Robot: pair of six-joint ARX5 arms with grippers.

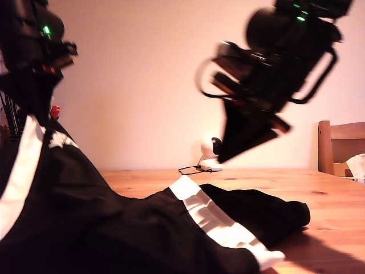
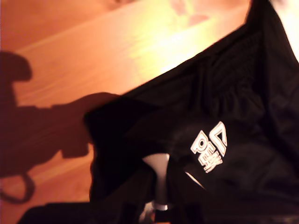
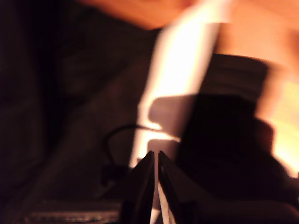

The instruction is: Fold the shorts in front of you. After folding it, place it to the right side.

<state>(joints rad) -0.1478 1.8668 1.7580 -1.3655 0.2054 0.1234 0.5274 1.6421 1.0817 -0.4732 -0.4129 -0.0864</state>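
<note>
The black shorts (image 1: pixel 142 228) lie partly on the wooden table (image 1: pixel 331 200). One side is pulled up toward the exterior view's upper left, with a white band (image 1: pixel 20 171) along its edge. My first gripper (image 2: pixel 159 203) is shut on that raised fabric, and the white logo (image 2: pixel 210 147) hangs just below it. A second white hem band (image 1: pixel 214 220) lies across the table. My second gripper (image 1: pixel 226 155) hangs in the air above this band with its fingers (image 3: pixel 142 179) pressed together and nothing between them. Its shadow falls on the band (image 3: pixel 180 79).
A small white camera (image 1: pixel 210 152) with a black cable stands at the table's far edge, behind my second gripper. A wooden chair (image 1: pixel 341 145) is at the exterior view's right. Dark clutter with a red item (image 1: pixel 55 111) sits at the far left.
</note>
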